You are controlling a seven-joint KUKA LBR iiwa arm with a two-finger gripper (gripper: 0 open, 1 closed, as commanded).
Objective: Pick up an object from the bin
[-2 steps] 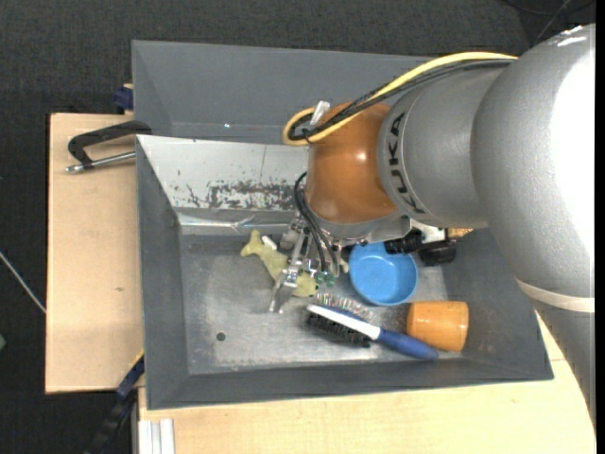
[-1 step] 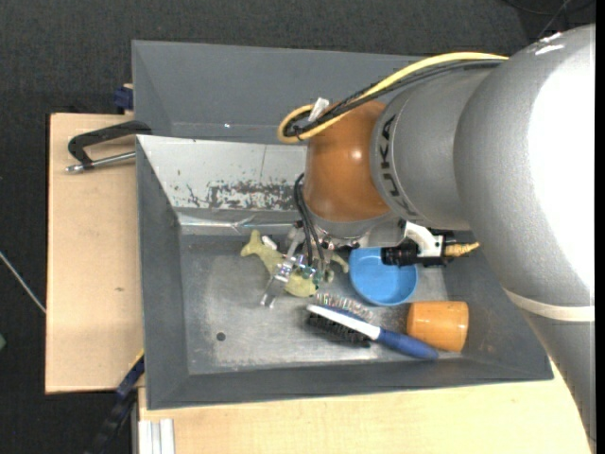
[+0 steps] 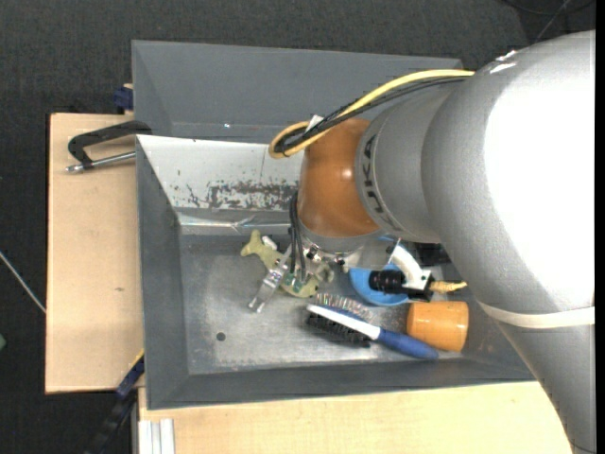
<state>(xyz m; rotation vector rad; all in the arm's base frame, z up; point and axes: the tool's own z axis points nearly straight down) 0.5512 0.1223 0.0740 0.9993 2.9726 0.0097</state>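
My gripper (image 3: 291, 274) is low in the middle of the bin, under the arm's orange cover. A small cream-coloured plastic piece (image 3: 257, 245) lies just to its upper left, close to the back wall. Just right of and below the gripper lies a brush (image 3: 364, 328) with black bristles and a blue and white handle, pointing to the lower right. Whether anything is held between the jaws cannot be told.
A blue round lid-like thing (image 3: 371, 288) with a black and white piece (image 3: 405, 276) on it lies to the right. An orange cylinder (image 3: 439, 323) rests at the brush handle's end. The arm hides the bin's right side.
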